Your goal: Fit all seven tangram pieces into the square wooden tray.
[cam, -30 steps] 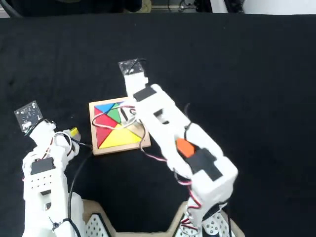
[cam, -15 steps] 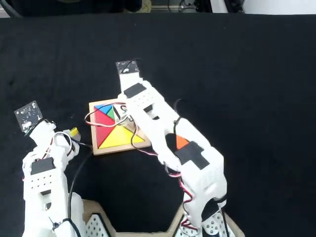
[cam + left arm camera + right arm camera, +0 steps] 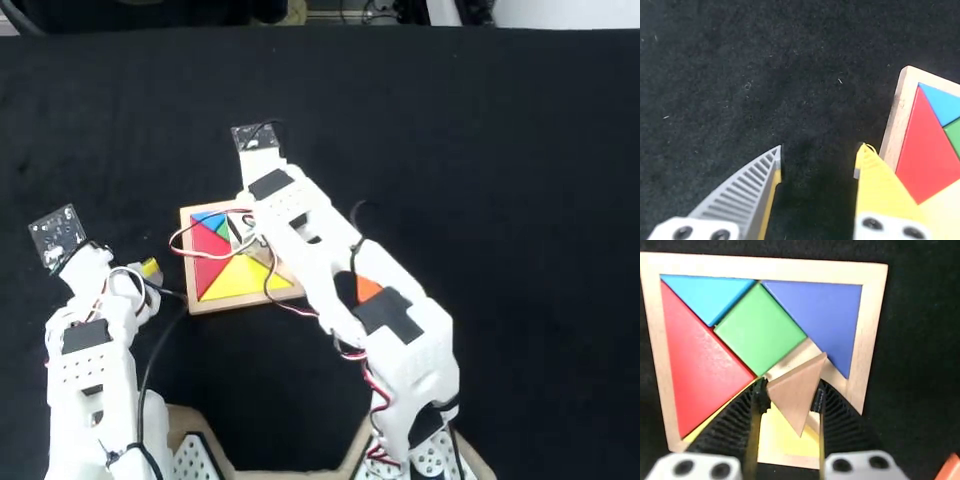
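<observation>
- Hanging over the wooden tray point(image 3: 872, 330), the right gripper point(image 3: 790, 386) pinches a tan triangle point(image 3: 794, 402) above the gap beside the green square point(image 3: 759, 330).
- Left gripper point(image 3: 820, 160), fingers spread, sits beside the tray's rim.

Bright, even light is falling from overhead onto my table, and the black cloth point(image 3: 520, 140) is soaking it up, so hardly any shadow is showing on it in the high view. My white shells are shining pale against it, and my right arm point(image 3: 320, 255) is nearly washing out along its upper faces. A white strip point(image 3: 560, 12) is glaring at the far edge. Below my left gripper point(image 3: 821, 150) a darker patch is pooling on the cloth, while lint specks are catching the light. The square wooden tray point(image 3: 874, 315) is lying evenly lit, its painted pieces giving off some glare. The wooden triangle point(image 3: 795, 390) in my right gripper point(image 3: 790, 387) is glowing softly, and the ribbed fingers point(image 3: 730, 425) are sitting in shade.
</observation>
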### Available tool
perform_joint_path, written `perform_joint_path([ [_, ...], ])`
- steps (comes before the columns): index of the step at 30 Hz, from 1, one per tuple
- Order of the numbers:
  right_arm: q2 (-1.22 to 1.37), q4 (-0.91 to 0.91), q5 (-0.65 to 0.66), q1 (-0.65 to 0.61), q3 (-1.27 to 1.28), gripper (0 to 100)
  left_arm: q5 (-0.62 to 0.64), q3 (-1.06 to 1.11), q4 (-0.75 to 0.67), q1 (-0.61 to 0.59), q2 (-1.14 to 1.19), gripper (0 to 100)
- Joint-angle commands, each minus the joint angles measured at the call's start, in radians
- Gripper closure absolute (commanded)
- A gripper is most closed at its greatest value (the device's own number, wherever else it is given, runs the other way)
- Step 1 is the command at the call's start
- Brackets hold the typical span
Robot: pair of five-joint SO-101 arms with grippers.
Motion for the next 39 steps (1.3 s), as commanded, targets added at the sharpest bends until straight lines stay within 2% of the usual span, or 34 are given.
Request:
perform_joint_path([
  [1,-0.007,0.011,-0.015,-0.014,-0.053,94.8,0.009,-0.021,-0.003,-0.007,-0.017,76],
  [5,-0.007,0.009,-0.012,-0.015,-0.054,94.9,0.009,-0.021,-0.003,-0.007,-0.017,76],
  [10,-0.007,0.011,0.224,-0.009,-0.054,95.1,0.009,-0.021,-0.003,0.018,-0.017,75],
  [13,-0.007,0.011,0.285,-0.005,-0.051,95.2,0.009,-0.021,-0.003,0.019,-0.017,75],
  [27,-0.007,0.012,0.313,-0.003,-0.05,94.7,0.009,-0.021,-0.003,0.022,-0.017,75],
  [33,-0.001,0.074,0.285,-0.009,-0.082,83.4,0.009,-0.021,-0.003,0.022,-0.017,75],
  [39,-0.001,0.083,0.285,-0.009,-0.101,82.8,0.009,-0.021,-0.003,0.022,-0.017,75],
])
